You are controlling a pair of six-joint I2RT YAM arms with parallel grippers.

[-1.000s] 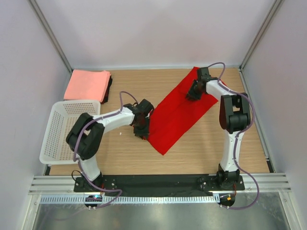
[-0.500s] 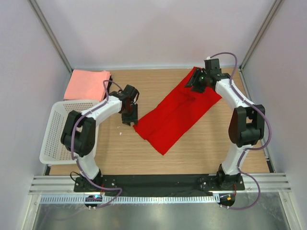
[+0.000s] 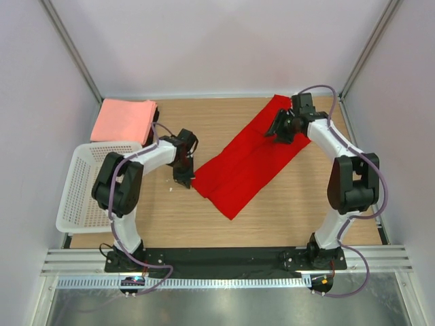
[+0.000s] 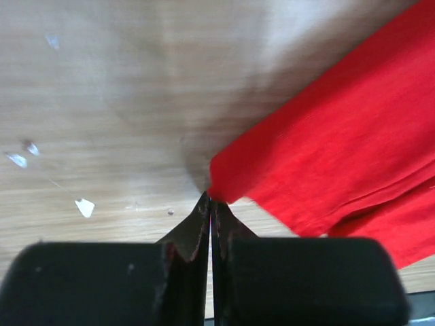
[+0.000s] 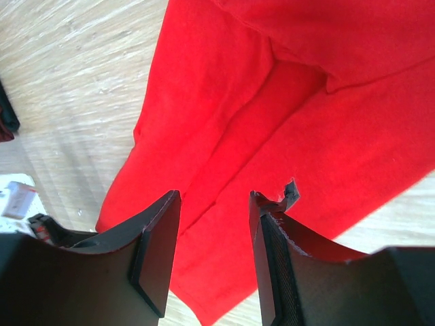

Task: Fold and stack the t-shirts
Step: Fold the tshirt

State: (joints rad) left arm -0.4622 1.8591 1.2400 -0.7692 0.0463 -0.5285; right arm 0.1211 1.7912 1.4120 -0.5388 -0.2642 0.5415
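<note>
A bright red t-shirt (image 3: 251, 163) lies spread as a long diagonal band across the middle of the table. My left gripper (image 3: 183, 178) is low at its left corner, jaws shut. In the left wrist view the closed gripper (image 4: 209, 198) pinches the very corner of the red cloth (image 4: 340, 136). My right gripper (image 3: 279, 129) hovers open over the shirt's far end, with the red fabric (image 5: 224, 102) showing between and beyond its spread fingers (image 5: 160, 238) and nothing held. A folded salmon-pink t-shirt (image 3: 124, 120) lies at the back left on a dark one (image 3: 153, 125).
A white mesh basket (image 3: 85, 183) stands at the left edge, just left of my left arm. Metal frame posts and pale walls close in the table on three sides. Small white specks (image 4: 84, 207) lie on the wood near the left gripper.
The left gripper moved left and down to the shirt's left corner, and shut there. The shirt's left corner now lies spread further left. The right gripper rose and opened over the far end.
</note>
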